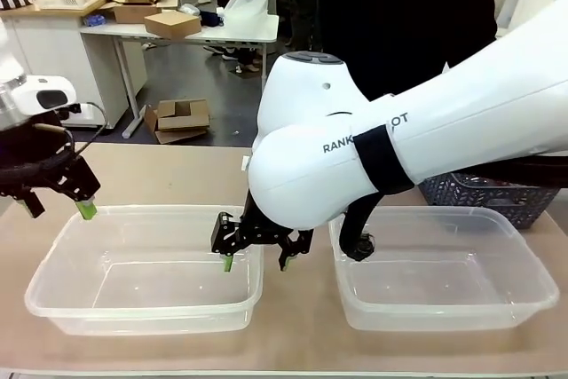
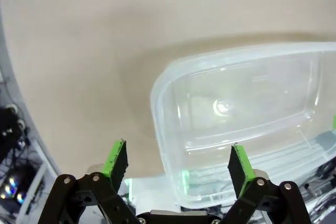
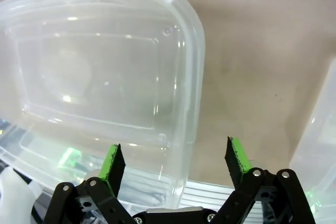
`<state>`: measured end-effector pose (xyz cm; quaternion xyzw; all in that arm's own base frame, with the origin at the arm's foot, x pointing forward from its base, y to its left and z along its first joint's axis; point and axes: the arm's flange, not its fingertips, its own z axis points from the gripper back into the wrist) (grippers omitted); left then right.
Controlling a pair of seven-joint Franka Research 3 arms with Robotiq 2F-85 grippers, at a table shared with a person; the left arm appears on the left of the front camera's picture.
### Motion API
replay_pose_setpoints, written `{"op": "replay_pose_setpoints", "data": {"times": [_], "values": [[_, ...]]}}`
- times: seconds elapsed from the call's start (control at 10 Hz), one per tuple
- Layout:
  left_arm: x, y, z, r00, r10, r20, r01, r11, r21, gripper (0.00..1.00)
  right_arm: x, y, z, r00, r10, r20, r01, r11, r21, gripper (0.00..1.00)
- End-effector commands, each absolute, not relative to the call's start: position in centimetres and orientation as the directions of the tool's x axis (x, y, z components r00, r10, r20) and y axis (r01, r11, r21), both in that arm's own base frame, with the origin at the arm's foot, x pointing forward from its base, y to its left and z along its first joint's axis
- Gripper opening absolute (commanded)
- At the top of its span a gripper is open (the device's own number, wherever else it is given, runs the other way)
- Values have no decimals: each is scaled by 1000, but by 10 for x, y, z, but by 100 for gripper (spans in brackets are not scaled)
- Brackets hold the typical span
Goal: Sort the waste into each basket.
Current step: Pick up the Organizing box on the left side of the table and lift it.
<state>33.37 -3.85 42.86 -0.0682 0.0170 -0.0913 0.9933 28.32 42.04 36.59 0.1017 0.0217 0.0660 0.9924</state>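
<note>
Big right arm (image 1: pixel 426 130) hides middle of table (image 1: pixel 160 175). Person (image 1: pixel 399 15) behind it mostly hidden, top cut off by picture edge. Dark basket (image 1: pixel 484 194) half hidden under arm. Letters on arm partly under black strap (image 1: pixel 383 159), word can't be read. Left arm (image 1: pixel 27 99) cut off at left edge. Left tub (image 1: pixel 53 290): cut off at right edge in left wrist view (image 2: pixel 163 129), at left edge in right wrist view (image 3: pixel 194 51). Right tub (image 1: pixel 532 290): far left corner behind arm; just thin strip at right edge in right wrist view (image 3: pixel 320 129).
</note>
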Motion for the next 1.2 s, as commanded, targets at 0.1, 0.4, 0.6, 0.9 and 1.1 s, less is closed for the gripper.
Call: {"op": "replay_pose_setpoints", "data": {"times": [0.1, 0.4, 0.6, 0.9, 1.1], "values": [[290, -27, 345, 990, -83, -112, 64, 985, -162, 100, 284, 420, 367, 987, 161, -24, -153, 968, 199, 100], [283, -37, 301, 974, -140, -177, 101, 972, -211, 100, 284, 420, 367, 987, 161, -24, -153, 968, 199, 100], [284, -40, 309, 977, -176, -124, 142, 959, -244, 40, 285, 420, 366, 995, 85, -44, -76, 981, 177, 42], [281, -42, 311, 973, -198, -122, 165, 957, -240, 34, 289, 424, 363, 1000, 17, 1, -17, 991, 135, 0], [277, -42, 312, 973, -199, -114, 168, 956, -240, 0, 290, 425, 358, 1000, 7, -12, -5, 992, 130, 17]]}}
